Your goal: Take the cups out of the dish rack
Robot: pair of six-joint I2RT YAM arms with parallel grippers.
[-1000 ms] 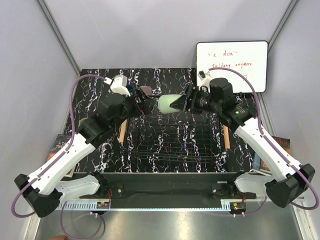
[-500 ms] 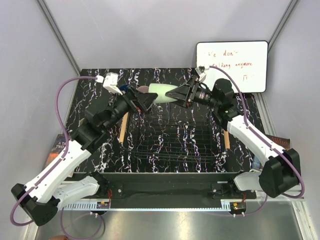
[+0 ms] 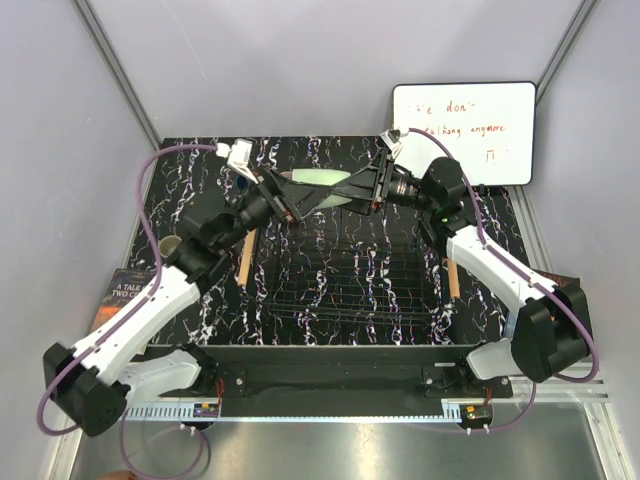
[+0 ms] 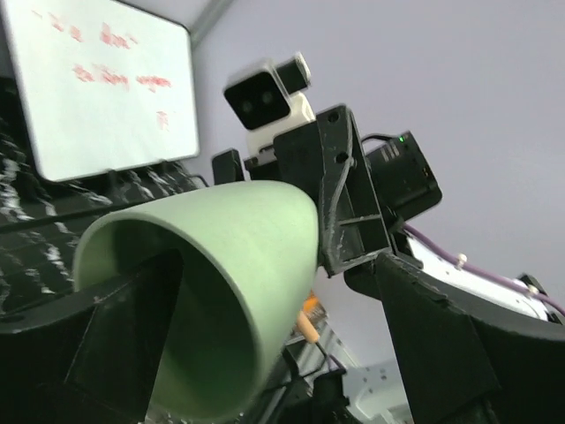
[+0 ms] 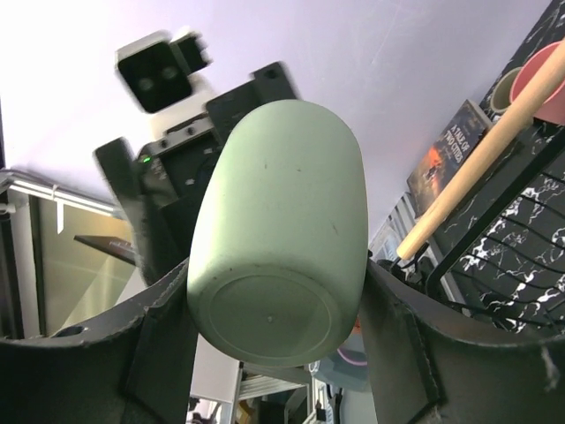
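The mint green cup (image 3: 322, 187) hangs on its side in the air over the far edge of the dish rack (image 3: 350, 285). My right gripper (image 3: 352, 186) is shut on the cup's base end; in the right wrist view the cup (image 5: 278, 221) sits between both fingers (image 5: 402, 344). My left gripper (image 3: 298, 198) is open at the cup's mouth. In the left wrist view one finger (image 4: 124, 336) is inside the cup (image 4: 238, 256) and the other is outside with a gap. A beige cup (image 3: 170, 245) stands on the table at the left. A pink cup (image 5: 549, 84) shows beside it.
The rack has a wooden bar on each side (image 3: 244, 262) (image 3: 452, 275) and no cup shows in it. A whiteboard (image 3: 463, 130) leans at the back right. Books lie at the left (image 3: 125, 290) and right (image 3: 560, 290) table edges.
The right gripper has carried the mint cup up and toward the back left. The left gripper has come up to the cup's mouth and one finger has gone inside it.
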